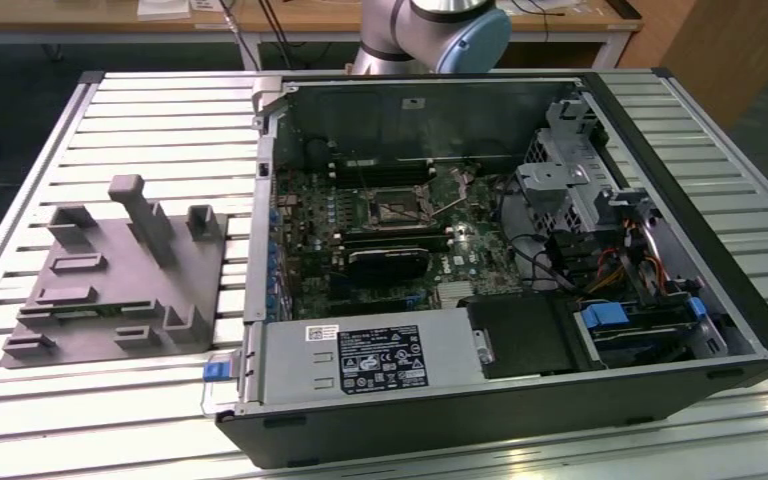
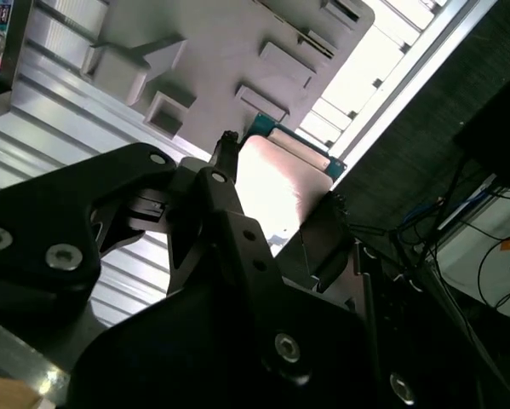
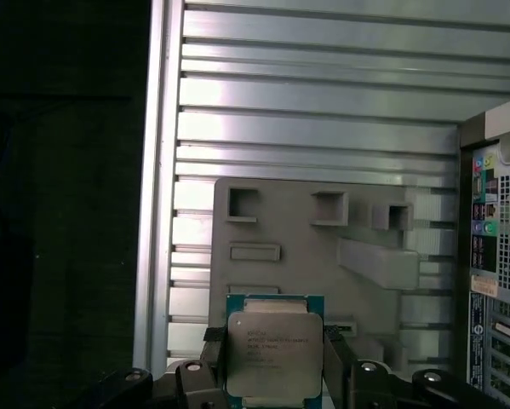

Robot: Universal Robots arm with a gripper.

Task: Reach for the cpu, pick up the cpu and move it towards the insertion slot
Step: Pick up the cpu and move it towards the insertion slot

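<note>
The cpu (image 3: pixel 273 351), a square chip with a silvery top and a green rim, sits between my gripper's (image 3: pixel 273 375) two black fingers (image 3: pixel 210 368), which are shut on its opposite edges. It hangs well above the grey fixture block (image 3: pixel 323 256). In the second wrist view the cpu (image 2: pixel 280 175) shows as a bright plate between the fingers (image 2: pixel 223 175), with the block (image 2: pixel 229 51) behind it. The insertion slot (image 1: pixel 394 207), a shiny metal frame with a dark centre, lies on the motherboard inside the open computer case (image 1: pixel 651 180), apart from the cpu.
The grey fixture block (image 1: pixel 117 280) with upright posts stands on the slatted table (image 1: pixel 131 110) at the exterior view's left of the case. The arm's base (image 1: pixel 438 30) rises behind the case. A black card (image 1: pixel 384 262), cables and a drive cage (image 1: pixel 564 190) crowd the case.
</note>
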